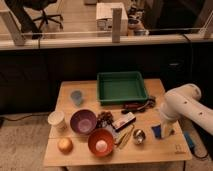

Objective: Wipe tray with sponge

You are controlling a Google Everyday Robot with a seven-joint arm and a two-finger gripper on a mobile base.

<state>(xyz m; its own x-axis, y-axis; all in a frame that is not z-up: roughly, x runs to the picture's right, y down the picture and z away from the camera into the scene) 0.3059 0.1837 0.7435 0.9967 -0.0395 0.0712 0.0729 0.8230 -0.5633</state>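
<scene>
Our gripper hangs at the flat blue sponge, four o'clock on the wooden table, apparently to fetch it for the large dark-green plastic tray; we cannot tell the jaws' state.

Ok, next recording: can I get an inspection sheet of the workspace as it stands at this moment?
Surface: light wooden table, crowded toward its left and middle.
Job's things: large rectangular dark-green plastic tray at the back, nothing seen inside; small flat blue sponge on the table at front right, outside the tray.
Clutter: pale blue cup, white cup, round purple bowl, orange bowl, round orange fruit, small metal bowl.
Grippers: tool of the white arm is low at the sponge; contact unclear.
Cables: dark cable hanging behind the table's right end.
Surroundings: black office chair beyond the railing.
</scene>
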